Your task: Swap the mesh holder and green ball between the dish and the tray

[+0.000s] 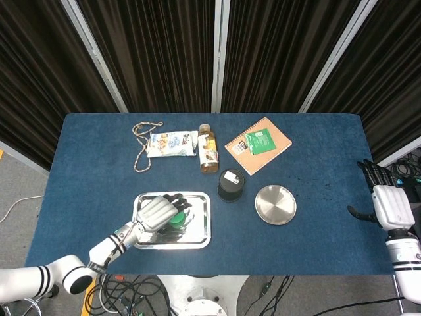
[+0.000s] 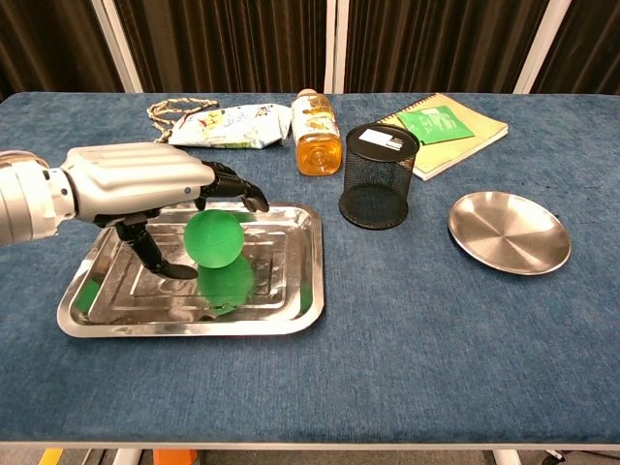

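Near front-left of blue-cloth table [image 2: 436,368]: rectangular stainless steel tray [image 2: 291,300] with round green ball [image 2: 213,238] sitting inside. Left hand [image 2: 145,189] over tray, fingers spread above ball, thumb low beside it; not closed on it, holding nothing. Head view same: left hand [image 1: 158,212] covering most of ball [image 1: 176,219]. Right of tray: round shiny metal dish [image 2: 508,232], nothing in it. Between tray and dish, slightly farther: black cylindrical mesh holder [image 2: 379,175], upright, on table itself. Right hand [image 1: 388,205] at right table edge, fingers apart, holding nothing. Toward far edge: amber plastic bottle [image 2: 314,131] lying down, snack bag [image 2: 228,127], beige rope [image 2: 160,136], spiral notebook [image 2: 455,124] with green packet [image 2: 433,124] on it.
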Robot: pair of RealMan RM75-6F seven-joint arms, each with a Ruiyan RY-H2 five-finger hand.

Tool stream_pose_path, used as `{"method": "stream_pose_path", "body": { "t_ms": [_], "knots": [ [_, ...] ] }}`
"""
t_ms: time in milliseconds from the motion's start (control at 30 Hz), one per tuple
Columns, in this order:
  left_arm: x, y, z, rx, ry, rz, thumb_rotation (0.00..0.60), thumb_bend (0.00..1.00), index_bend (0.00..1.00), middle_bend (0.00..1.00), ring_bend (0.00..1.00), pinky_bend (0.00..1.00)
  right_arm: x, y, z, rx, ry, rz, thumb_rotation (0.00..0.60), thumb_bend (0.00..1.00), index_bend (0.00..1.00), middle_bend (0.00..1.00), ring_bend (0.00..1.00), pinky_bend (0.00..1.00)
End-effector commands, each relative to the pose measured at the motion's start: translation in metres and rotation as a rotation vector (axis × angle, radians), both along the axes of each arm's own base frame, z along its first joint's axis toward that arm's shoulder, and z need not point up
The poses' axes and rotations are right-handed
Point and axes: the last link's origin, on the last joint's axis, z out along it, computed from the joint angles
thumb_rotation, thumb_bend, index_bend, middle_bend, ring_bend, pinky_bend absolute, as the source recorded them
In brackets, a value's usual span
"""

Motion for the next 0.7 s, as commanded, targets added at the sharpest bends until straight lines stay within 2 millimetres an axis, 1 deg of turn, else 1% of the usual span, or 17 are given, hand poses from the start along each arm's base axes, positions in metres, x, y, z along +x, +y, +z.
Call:
{"method": "stream_pose_path", "body": {
  "t_ms": [33,233,400,467,600,700],
  "knots": [
    [-0.001,0.002,-0.001,-0.009,0.01,0.005,0.6,0.23,0.19,0.18,0.16,0.44,-0.001,0.0,0.0,0.0,0.0,-0.001,0.6,0.12,0.0,0.01,0.0,0.0],
    [-0.004,0.005,-0.005,-0.02,0.023,0.019,0.6,0.26,0.23,0.21,0.21,0.53,-0.002,0.0,0.0,0.003,-0.004,-0.007,0.6,0.12,0.0,0.01,0.0,0.0],
    [-0.004,0.005,-0.007,-0.03,0.017,0.032,0.6,0.29,0.27,0.25,0.28,0.61,-0.002,0.0,0.0,0.003,-0.005,-0.006,0.6,0.12,0.0,0.01,0.0,0.0],
    [-0.002,0.004,-0.007,-0.028,0.014,0.023,0.6,0.3,0.28,0.28,0.32,0.65,-0.003,0.0,0.001,0.001,-0.006,-0.007,0.6,0.12,0.0,0.01,0.0,0.0],
    [0.002,0.003,-0.007,-0.017,0.004,0.003,0.6,0.31,0.32,0.33,0.37,0.69,-0.003,0.0,0.002,-0.001,-0.007,-0.009,0.6,0.13,0.0,0.01,0.0,0.0],
    [0.007,0.002,-0.006,-0.013,-0.004,-0.016,0.6,0.32,0.33,0.35,0.38,0.7,-0.003,0.001,0.003,-0.005,-0.007,-0.007,0.6,0.13,0.0,0.01,0.0,0.0]
  ]
}}
